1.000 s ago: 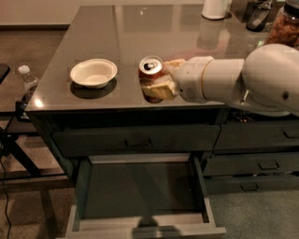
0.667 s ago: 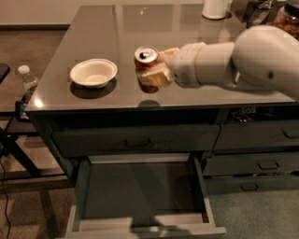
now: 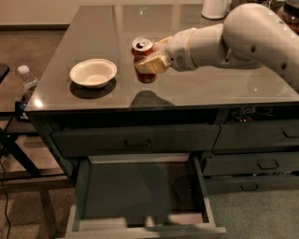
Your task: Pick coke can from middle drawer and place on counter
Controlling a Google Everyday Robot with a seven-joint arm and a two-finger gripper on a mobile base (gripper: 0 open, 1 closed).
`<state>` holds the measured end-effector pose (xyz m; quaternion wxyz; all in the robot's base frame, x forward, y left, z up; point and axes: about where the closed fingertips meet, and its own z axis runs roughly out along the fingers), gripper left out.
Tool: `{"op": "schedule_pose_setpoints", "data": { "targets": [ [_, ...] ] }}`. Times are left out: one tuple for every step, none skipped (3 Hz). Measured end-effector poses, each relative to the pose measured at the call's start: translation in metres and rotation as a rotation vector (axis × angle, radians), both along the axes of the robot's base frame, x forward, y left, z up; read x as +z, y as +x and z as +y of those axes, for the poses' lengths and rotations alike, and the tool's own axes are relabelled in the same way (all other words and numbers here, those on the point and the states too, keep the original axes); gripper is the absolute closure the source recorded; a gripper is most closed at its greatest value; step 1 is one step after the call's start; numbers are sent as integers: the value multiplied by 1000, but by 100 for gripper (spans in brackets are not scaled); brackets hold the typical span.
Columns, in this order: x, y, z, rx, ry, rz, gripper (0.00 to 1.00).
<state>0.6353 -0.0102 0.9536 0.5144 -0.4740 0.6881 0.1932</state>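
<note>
The coke can [image 3: 142, 45], red-brown with a silver top, is held upright above the counter [image 3: 187, 88], just right of the white bowl. My gripper [image 3: 148, 63] is shut on the can, its pale fingers [image 3: 150, 66] wrapped across the can's body. The white arm reaches in from the right. The can's shadow falls on the counter near the front edge, so the can seems slightly lifted or just at the surface. Below, the middle drawer [image 3: 140, 191] is pulled open and its dark floor holds nothing.
A white bowl [image 3: 93, 72] sits on the counter's left part. A white container [image 3: 216, 8] stands at the far back edge. A clear plastic bottle [image 3: 27, 80] stands left of the counter on a dark stand. Closed drawer fronts [image 3: 254, 163] are at the right.
The arm has carried the can left and farther over the counter, away from the front edge. The drawer stays open.
</note>
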Motion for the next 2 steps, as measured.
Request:
{"op": "schedule_pose_setpoints", "data": {
  "targets": [
    [-12, 20, -9, 10, 29, 69, 100],
    [-20, 31, -21, 1, 70, 123, 100]
  ]
}}
